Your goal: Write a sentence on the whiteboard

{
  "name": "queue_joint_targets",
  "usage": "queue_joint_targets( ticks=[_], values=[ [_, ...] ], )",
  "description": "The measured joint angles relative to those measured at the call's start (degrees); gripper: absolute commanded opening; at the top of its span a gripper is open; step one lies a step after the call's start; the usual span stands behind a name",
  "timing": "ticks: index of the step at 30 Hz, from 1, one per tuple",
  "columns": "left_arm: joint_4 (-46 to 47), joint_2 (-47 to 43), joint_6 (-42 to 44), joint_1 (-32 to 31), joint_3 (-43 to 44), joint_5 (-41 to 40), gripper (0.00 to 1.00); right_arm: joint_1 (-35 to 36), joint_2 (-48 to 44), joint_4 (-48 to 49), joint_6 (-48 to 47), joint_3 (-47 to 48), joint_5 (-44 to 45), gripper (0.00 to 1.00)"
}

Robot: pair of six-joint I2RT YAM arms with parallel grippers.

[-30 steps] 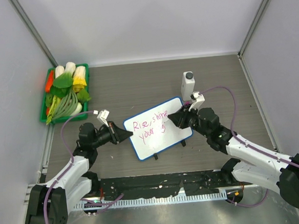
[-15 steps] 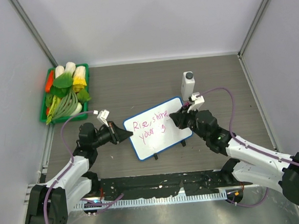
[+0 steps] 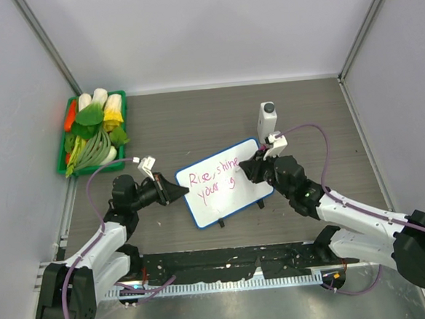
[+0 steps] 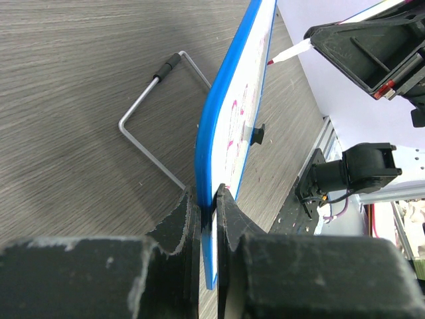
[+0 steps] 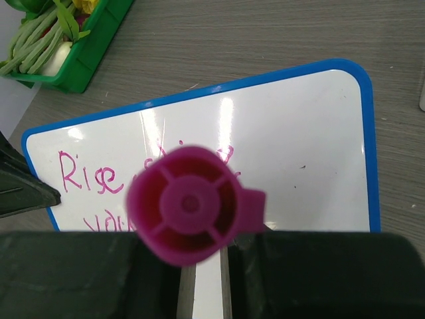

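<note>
The whiteboard [image 3: 238,195] stands tilted at mid-table, white with a blue rim. My left gripper [image 3: 177,192] is shut on its left edge; the left wrist view shows the blue rim [image 4: 229,113] pinched between the fingers of that gripper [image 4: 206,199]. The sentence [image 3: 214,178] is pink handwriting in two lines, "Rise, shine" above "your" and a further stroke. My right gripper [image 3: 244,172] is shut on a magenta marker [image 5: 189,206], seen end-on. The marker's tip [image 4: 290,52] is at the board's face near the end of the second line; whether it touches is unclear.
A green tray [image 3: 61,166] of vegetables sits at the back left. A white bottle with a grey cap [image 3: 267,119] stands just behind the board's right corner. The board's wire stand [image 4: 149,93] rests on the table behind it. A black rail [image 3: 227,261] runs along the near edge.
My right gripper with the marker has shifted slightly left along the board. The left gripper and the board have not moved.
</note>
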Motion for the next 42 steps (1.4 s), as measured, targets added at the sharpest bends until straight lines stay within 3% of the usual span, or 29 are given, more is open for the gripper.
queue_joint_targets(
  ticks=[23,42],
  values=[
    [-0.09,-0.11,-0.04,0.00,0.00,-0.11,0.00,0.07,3.37,1.46,1.31,0.66,-0.24,0.01],
    [-0.11,-0.11,-0.04,0.00,0.00,-0.20,0.00,1.29,0.46,1.44,3.30,-3.98,-1.38,0.01]
  ],
)
